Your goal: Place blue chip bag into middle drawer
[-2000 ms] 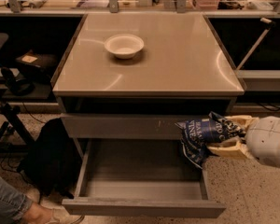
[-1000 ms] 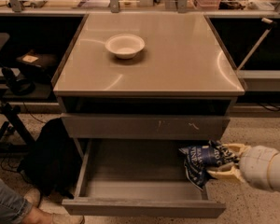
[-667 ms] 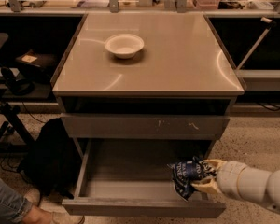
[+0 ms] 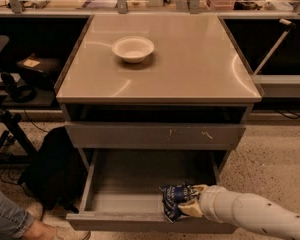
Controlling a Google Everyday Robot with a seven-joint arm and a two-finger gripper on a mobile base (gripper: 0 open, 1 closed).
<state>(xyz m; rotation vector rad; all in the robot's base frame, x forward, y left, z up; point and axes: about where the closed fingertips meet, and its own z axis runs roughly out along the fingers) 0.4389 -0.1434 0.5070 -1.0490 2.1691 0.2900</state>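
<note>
The task was nearly done but not finished. The middle drawer (image 4: 132, 176) stood pulled out below the worktop (image 4: 190, 64), its smooth grey inside open to view. The drawer front with pale scratch marks (image 4: 155, 135) above it was closed.

The blue chip bag (image 4: 171, 196) was held over the open drawer, at its front right corner, just behind the front rim. Its lower edge appeared to overlap that rim from this angle. The claw (image 4: 189, 199) was clamped on the bag's right side, with 1 tan finger above the crumpled foil and 1 below. The white arm (image 4: 255, 215) reached in low from the right. So carrying the bag and lowering it into the drawer looked still under way.

What was left, as I judged it, was the rest of the lowering and then the release. The claw had to open so the bag could lie on the drawer floor, and then the arm had to draw back clear of the drawer. How far the bag hung above the floor could not be told from this view.

The white bowl (image 4: 133, 48) sat alone on the worktop, well apart from the work and playing no part in it.
</note>
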